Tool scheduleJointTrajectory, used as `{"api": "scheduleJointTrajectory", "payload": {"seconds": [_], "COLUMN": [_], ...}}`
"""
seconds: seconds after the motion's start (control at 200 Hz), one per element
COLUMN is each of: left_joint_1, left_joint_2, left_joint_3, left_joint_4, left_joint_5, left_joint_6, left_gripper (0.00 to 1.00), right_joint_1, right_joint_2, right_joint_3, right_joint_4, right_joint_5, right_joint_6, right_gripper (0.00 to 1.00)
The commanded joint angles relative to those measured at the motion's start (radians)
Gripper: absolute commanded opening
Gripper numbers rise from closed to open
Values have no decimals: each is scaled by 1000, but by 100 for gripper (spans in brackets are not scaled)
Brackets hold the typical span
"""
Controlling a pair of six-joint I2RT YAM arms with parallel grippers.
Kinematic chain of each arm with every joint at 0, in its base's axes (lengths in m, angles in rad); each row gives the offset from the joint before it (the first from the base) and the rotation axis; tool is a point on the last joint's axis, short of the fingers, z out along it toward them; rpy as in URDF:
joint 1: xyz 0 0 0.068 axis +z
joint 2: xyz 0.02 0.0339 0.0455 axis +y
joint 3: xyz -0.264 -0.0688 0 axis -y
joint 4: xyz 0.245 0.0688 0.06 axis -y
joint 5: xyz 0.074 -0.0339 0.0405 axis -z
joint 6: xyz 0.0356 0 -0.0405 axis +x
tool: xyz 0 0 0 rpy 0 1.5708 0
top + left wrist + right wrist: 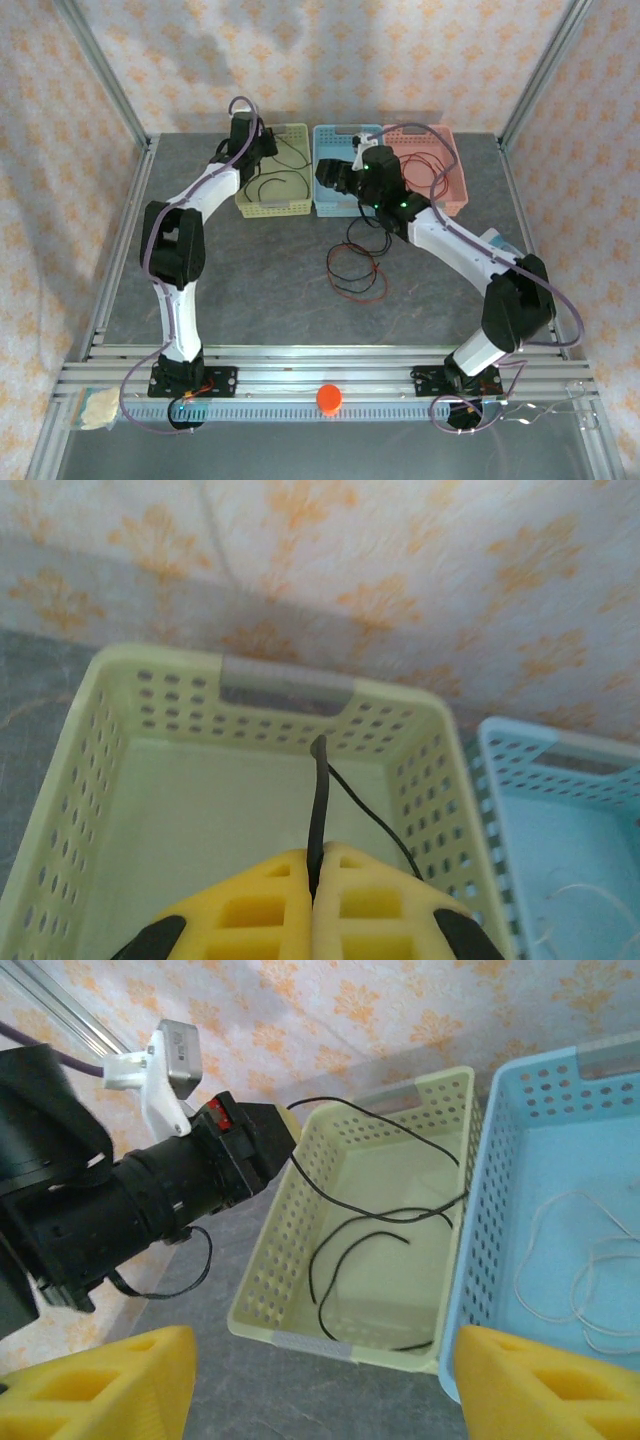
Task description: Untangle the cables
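Observation:
My left gripper (318, 865) is shut on a black cable (319, 800) and holds its end up over the pale yellow basket (290, 685). From above, the left gripper (262, 142) sits at that basket's far left corner, and the black cable (275, 180) trails down into it. The rest of the black cable (380, 1225) lies in loose curves on the basket floor. My right gripper (325, 1380) hangs open near the baskets' front with nothing between its fingers. A whitish cable (590, 1280) lies in the blue basket (480, 1210). Red and black cables (358, 268) lie coiled together on the table.
Three baskets stand in a row at the back: yellow (243, 205), blue (325, 205) and pink (455, 175). The right gripper (335, 178) is over the blue one. An orange knob (329, 398) sits on the front rail. Patterned walls close off the back and sides.

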Motion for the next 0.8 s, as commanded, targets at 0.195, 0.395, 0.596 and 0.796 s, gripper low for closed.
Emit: {"api": "scheduleJointTrajectory", "payload": {"seconds": [0.195,0.395,0.596,0.796], "left_joint_1": [10,6,-46,-129], "left_joint_2": [-28,-131,-274,-437], "left_joint_3": [-5,-95,-218,-378], "left_joint_4": [-34,-3,14,24], "left_joint_5": [-10,-7,-34,-84], "left_joint_6": [-24,-40,-31,-6], "left_gripper": [57,78,83,83], "right_joint_1": [6,6,6,6], "right_joint_2": [-148,-234,-300,-362], "right_joint_3": [-151,-279,-372,-432], "right_joint_4": [-41,-20,-50,-109], "right_joint_5": [74,90,120,187], "right_joint_6": [-12,-15,-8,-9], "right_gripper": [69,69,69,69]}}
